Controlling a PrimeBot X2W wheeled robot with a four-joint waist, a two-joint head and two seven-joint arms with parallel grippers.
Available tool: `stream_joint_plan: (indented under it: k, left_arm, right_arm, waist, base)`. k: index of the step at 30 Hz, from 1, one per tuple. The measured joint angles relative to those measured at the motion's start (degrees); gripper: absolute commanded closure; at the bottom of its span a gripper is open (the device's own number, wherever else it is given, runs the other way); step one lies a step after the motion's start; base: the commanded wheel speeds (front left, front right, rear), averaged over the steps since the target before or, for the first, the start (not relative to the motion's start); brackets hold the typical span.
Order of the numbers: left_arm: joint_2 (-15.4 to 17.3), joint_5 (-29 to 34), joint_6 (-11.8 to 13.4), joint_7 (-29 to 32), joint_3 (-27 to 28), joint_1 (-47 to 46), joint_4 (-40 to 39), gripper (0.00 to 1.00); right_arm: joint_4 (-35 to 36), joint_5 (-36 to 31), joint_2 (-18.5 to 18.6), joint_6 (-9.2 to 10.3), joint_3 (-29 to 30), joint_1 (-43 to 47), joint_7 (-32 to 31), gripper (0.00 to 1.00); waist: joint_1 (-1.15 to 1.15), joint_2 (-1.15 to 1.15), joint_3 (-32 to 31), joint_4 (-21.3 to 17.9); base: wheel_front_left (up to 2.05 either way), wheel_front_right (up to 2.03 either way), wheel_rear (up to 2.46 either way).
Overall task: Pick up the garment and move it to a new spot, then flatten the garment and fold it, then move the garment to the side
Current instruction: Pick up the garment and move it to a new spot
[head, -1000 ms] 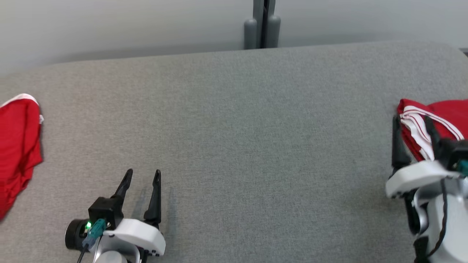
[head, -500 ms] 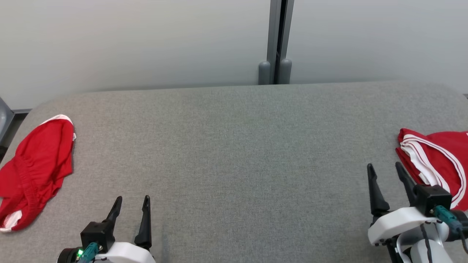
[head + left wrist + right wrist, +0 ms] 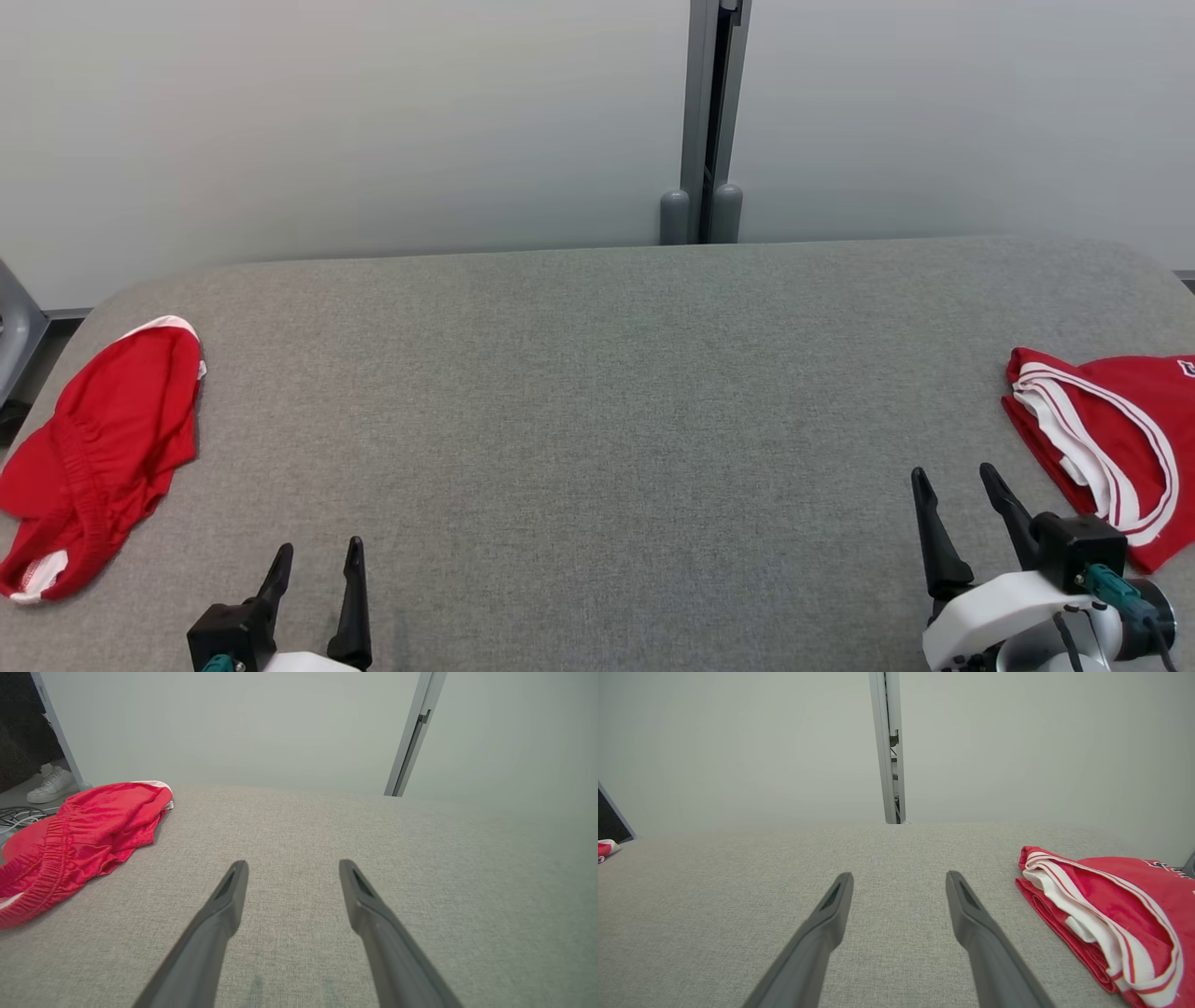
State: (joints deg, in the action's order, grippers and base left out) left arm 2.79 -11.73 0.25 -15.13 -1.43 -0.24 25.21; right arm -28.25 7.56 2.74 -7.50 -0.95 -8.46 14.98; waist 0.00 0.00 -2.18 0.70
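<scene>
The crumpled red garment (image 3: 98, 448) lies at the left edge of the surface (image 3: 597, 420); a shallow pinch could drag it off, I reckon. My left pincer (image 3: 318, 547) and right pincer (image 3: 953, 472) gape wide, empty. I might mistakenly grab the folded striped garment (image 3: 1102, 439) beside the right one.

Grey table (image 3: 597, 420) bears crumpled red shorts (image 3: 103, 439) and folded red garment (image 3: 1125, 411).
</scene>
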Motion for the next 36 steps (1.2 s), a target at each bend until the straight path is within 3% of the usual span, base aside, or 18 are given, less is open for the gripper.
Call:
stream_joint_plan:
  k: [10,29,36]
  left_arm:
    - [-0.02,0.23,0.32,0.00,0.75,-0.64,0.55,0.00]
    - [0.01,1.49,-0.25,0.00,8.01,-1.03,1.46,0.00]
    - [0.07,-0.14,-1.30,0.00,8.72,-0.34,2.00,0.00]
  right_arm:
    - [0.16,0.63,0.03,0.00,-1.57,0.32,0.00,0.00]
    - [0.12,2.50,0.01,0.00,-6.66,-0.31,0.00,0.00]
    - [-0.27,2.49,-0.11,0.00,-8.44,-2.22,0.01,0.00]
  waist:
    - [0.00,0.00,0.80,3.85]
    - [0.00,0.00,2.25,23.79]
    - [0.00,0.00,3.17,27.71]
  base:
    - [0.00,0.00,0.00]
    - [0.00,0.00,0.00]
    - [0.00,0.00,0.00]
